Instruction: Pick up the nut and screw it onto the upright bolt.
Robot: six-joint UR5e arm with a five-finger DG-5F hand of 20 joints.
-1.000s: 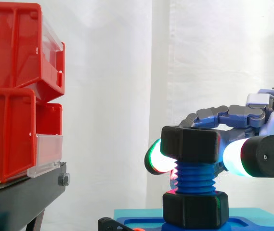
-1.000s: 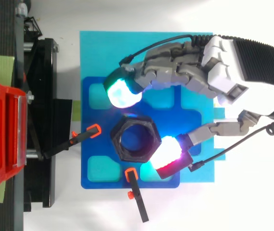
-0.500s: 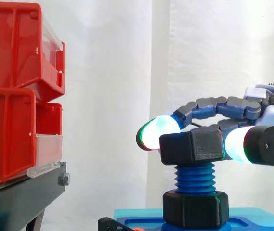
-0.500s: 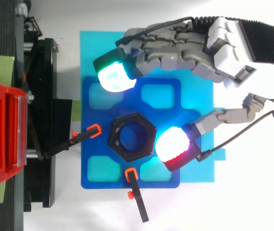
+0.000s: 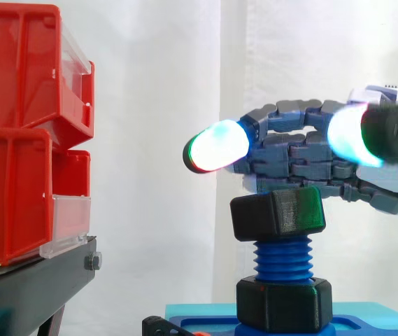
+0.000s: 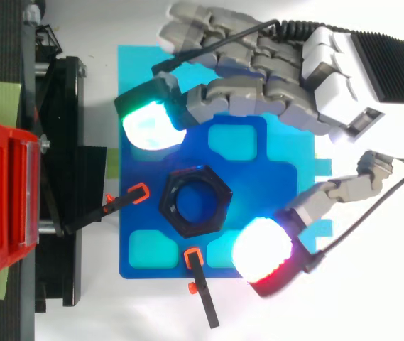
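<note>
Find the nut [image 5: 277,214] on the top threads of the upright blue bolt [image 5: 281,257], centre of the blue base [image 6: 258,177]. For the next turn, grip opposite flats squarely and keep it level to avoid cross-threading. Above and right, see the hand [image 5: 303,157] spread wide, released, touching nothing.

**Nut, bolt and hand: side and top views.**
The nut [image 5: 278,217] sits on top of the upright bolt [image 5: 282,257], which rises from the base plate [image 6: 244,163]. From above, the hand [image 6: 315,78] lies toward 2 o'clock of the nut and clear of it, with fingertips [image 6: 148,126] at 11 and 4 o'clock. The bins [image 5: 24,126] on their stand [image 5: 31,287] lie at 9 o'clock.
</note>
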